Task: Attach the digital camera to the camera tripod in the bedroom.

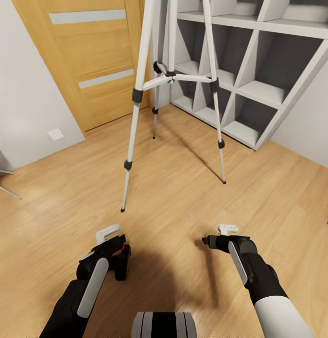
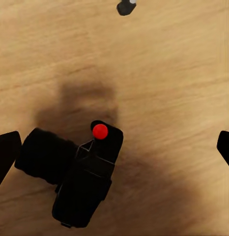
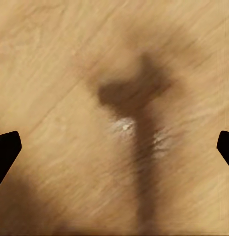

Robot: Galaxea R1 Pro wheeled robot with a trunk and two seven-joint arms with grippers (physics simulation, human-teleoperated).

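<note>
Nearest, low over the light wood floor (image 1: 183, 206), both arms reach forward. The left gripper (image 2: 114, 147) hangs with its fingers spread wide, the two dark fingertips (image 2: 6, 152) standing well apart at either side of the left wrist view with nothing pinched between them. Directly under it lies the digital camera (image 2: 82, 184) on the floor, a small black body with a stubby lens barrel pointing sideways and a red dot (image 2: 100, 131) on top; from the head view the digital camera (image 1: 121, 263) sits just beside the left wrist, partly hidden by it. The right gripper (image 3: 114, 147) is likewise released, its fingertips far apart, hovering over bare boards and its own dark shadow (image 3: 139, 123).

Farther ahead stands the camera tripod (image 1: 171, 75), its three silver-white legs splayed, black feet on the floor, its head cut off by the top of the picture. Behind it are a wooden door (image 1: 89, 56) with pale strips and white cube shelves (image 1: 258, 70) against the white wall (image 1: 23, 94).
</note>
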